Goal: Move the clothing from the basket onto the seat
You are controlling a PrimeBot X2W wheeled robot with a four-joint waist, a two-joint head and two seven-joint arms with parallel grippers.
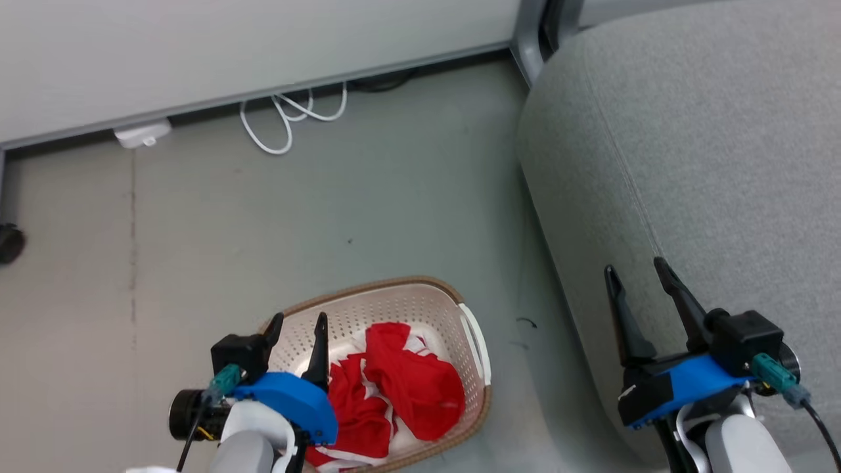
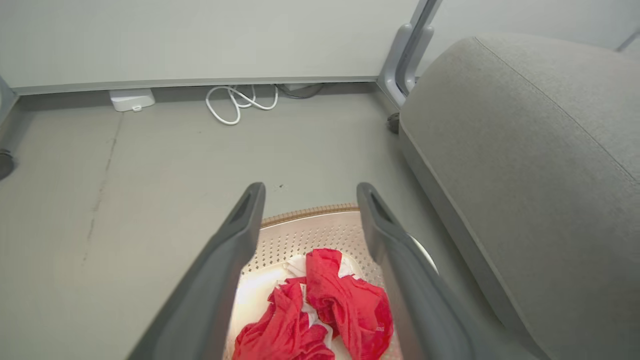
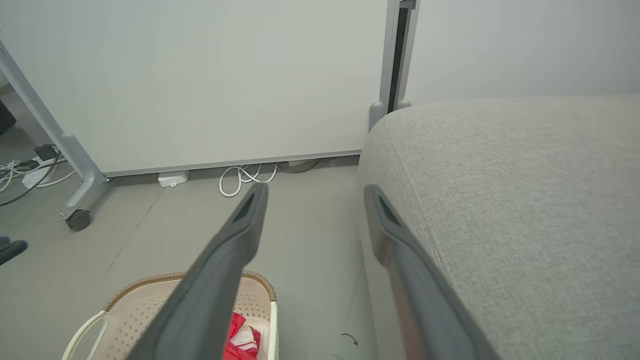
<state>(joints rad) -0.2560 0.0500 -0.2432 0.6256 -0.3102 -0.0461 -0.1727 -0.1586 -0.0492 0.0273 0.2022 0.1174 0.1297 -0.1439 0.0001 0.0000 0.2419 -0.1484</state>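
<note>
Jaws wide and empty, the left gripper [image 1: 299, 320] hovers above the red clothing [image 1: 407, 381] heaped in the basket [image 1: 394, 284]; the right gripper [image 1: 635, 266] hangs at the sofa [image 1: 709, 164] edge. A tangled garment could drag the light basket over.

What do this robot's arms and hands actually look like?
The left hand and right hand each have two long, dark, tapering fingers on a black block with a bright blue cover. A teal plug with a thin dark cable sits at each wrist. The forearms are pale grey-white and rounded.
</note>
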